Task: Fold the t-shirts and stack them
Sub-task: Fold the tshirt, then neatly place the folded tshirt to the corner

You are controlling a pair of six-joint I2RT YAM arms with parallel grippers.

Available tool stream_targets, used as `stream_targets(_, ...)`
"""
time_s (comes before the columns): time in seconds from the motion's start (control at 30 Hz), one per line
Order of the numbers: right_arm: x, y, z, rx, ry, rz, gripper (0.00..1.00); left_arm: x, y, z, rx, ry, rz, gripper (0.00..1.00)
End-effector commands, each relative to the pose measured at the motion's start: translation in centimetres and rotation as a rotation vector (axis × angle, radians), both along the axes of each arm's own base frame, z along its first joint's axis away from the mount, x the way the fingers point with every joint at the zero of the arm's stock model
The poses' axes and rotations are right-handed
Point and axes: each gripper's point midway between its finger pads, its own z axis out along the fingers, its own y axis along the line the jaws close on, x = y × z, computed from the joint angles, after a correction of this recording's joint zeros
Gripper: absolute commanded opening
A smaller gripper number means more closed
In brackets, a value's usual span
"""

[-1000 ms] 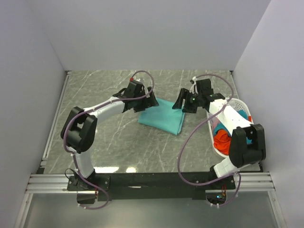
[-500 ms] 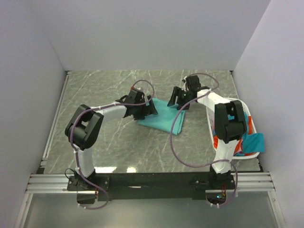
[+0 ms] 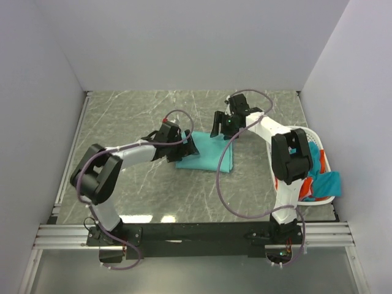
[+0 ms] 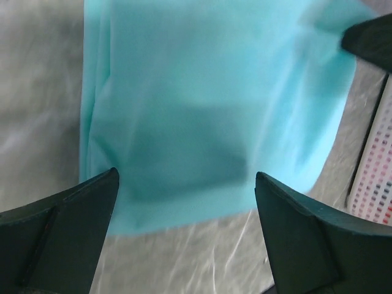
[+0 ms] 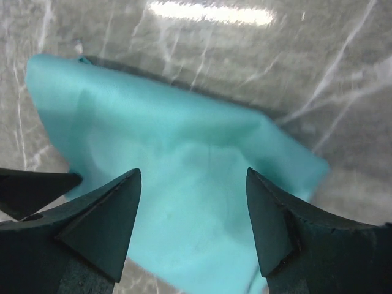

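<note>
Left tool point(image 4: 187, 177) and right tool point(image 5: 193, 174) are open above the folded teal t-shirt point(image 3: 208, 158); folding seems done, next fetch one from the laundry basket point(image 3: 306, 130)

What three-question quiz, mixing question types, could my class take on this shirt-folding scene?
1. True or false: the left gripper is shut on the teal t-shirt.
2. The white basket is: A) held in the air B) beside the right arm C) on the t-shirt.
3. Fill in: the right gripper is ____ (open/shut).
Key: 1 false; 2 B; 3 open.
</note>
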Motion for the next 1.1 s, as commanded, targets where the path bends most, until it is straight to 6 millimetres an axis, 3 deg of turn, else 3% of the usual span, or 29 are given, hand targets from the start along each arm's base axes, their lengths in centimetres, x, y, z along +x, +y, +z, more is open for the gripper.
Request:
stream_targets(0.0,-0.6,-0.8,7.8,-0.084,-0.187,-0.010,0.76,-1.4,1.0,3.1,0.007,-0.041,0.032,0.99)
stream_targets(0.03,-0.9,-1.5,8.5,-0.126,-0.221,-0.033,0.77,-1.6,1.5,3.2,0.025,-0.048,0.047,0.99)
stream_targets(0.07,-1.7,-2.0,11.1,-0.129,-0.289,-0.058,0.78,-1.7,1.8,4.2,0.024,-0.067,0.053,1.00)
stream_targets(0.13,-4.2,-2.6,10.6,-0.135,-0.287,-0.088,0.79,-2.2,2.9,4.0,0.058,-0.057,0.084,0.99)
stream_targets(0.17,-5.2,-2.8,13.1,-0.091,-0.358,-0.105,0.79,-2.2,3.2,4.4,0.064,-0.065,0.095,0.99)
stream_targets(0.2,-6.7,-3.4,11.8,-0.088,-0.333,-0.124,0.80,-1.9,4.0,4.3,0.094,-0.074,0.131,0.99)
stream_targets(0.23,-7.5,-3.9,12.0,-0.080,-0.347,-0.139,0.83,-1.9,4.4,4.2,0.114,-0.073,0.142,1.00)
stream_targets(0.27,-8.6,-4.5,13.9,-0.051,-0.403,-0.162,0.84,-1.4,4.8,4.2,0.131,-0.078,0.162,0.99)
stream_targets(0.3,-9.7,-5.4,12.7,-0.068,-0.391,-0.185,0.85,-1.2,4.9,4.2,0.140,-0.082,0.164,1.00)
stream_targets(0.37,-11.7,-6.5,13.9,-0.051,-0.439,-0.199,0.86,-0.2,5.0,3.7,0.162,-0.071,0.172,1.00)
stream_targets(0.43,-13.2,-7.9,12.9,-0.082,-0.439,-0.231,0.87,1.1,4.5,4.1,0.167,-0.084,0.174,1.00)
stream_targets(0.47,-14.4,-8.7,13.6,-0.080,-0.463,-0.244,0.87,1.4,4.6,2.6,0.195,-0.052,0.175,0.99)
stream_targets(0.57,-16.5,-10.3,13.5,-0.100,-0.487,-0.271,0.88,2.6,4.0,0.8,0.233,-0.005,0.166,0.99)
stream_targets(0.63,-17.5,-10.7,12.8,-0.098,-0.479,-0.274,0.88,3.2,3.2,0.6,0.232,0.012,0.149,0.92)
stream_targets(0.67,-18.1,-10.9,13.1,-0.087,-0.492,-0.273,0.88,3.2,3.2,-0.7,0.251,0.041,0.150,0.89)
stream_targets(0.77,-19.2,-10.6,13.1,-0.051,-0.495,-0.248,0.88,3.5,3.3,-2.0,0.281,0.075,0.162,0.79)
stream_targets(0.9,-19.6,-10.8,13.1,-0.050,-0.504,-0.248,0.88,3.1,3.6,-3.1,0.300,0.101,0.168,0.66)
stream_targets(1.0,-19.5,-10.6,13.1,-0.044,-0.507,-0.242,0.89,2.5,3.8,-3.8,0.306,0.116,0.164,0.46)
stream_targets(1.07,-19.4,-10.5,13.0,-0.044,-0.502,-0.239,0.88,2.1,4.2,-4.2,0.319,0.127,0.165,0.38)
